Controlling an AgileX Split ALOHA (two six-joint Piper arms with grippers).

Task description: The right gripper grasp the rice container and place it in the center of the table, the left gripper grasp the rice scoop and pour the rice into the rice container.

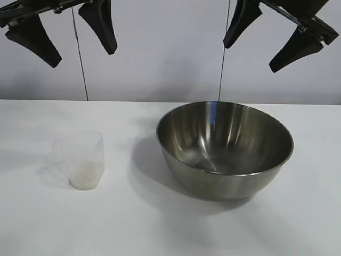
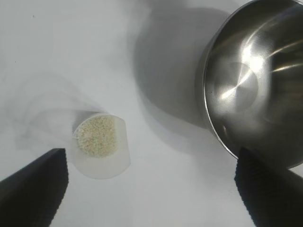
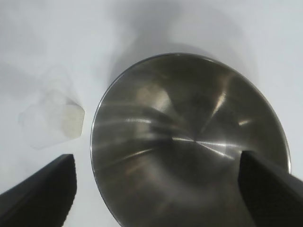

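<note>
The rice container (image 1: 224,149), a wide shiny steel bowl, stands empty on the white table (image 1: 42,224), right of centre. The rice scoop (image 1: 80,160), a small clear plastic cup, stands upright to its left with rice (image 1: 84,180) in its bottom. My left gripper (image 1: 82,56) hangs open high above the scoop, holding nothing. My right gripper (image 1: 251,57) hangs open high above the bowl, also holding nothing. The left wrist view looks down on the scoop (image 2: 102,146), its rice (image 2: 97,135) and the bowl's edge (image 2: 255,85). The right wrist view shows the bowl (image 3: 189,142) and the scoop (image 3: 54,120).
A plain pale wall stands behind the table. A gap of bare tabletop separates the scoop from the bowl, and there is bare table in front of both.
</note>
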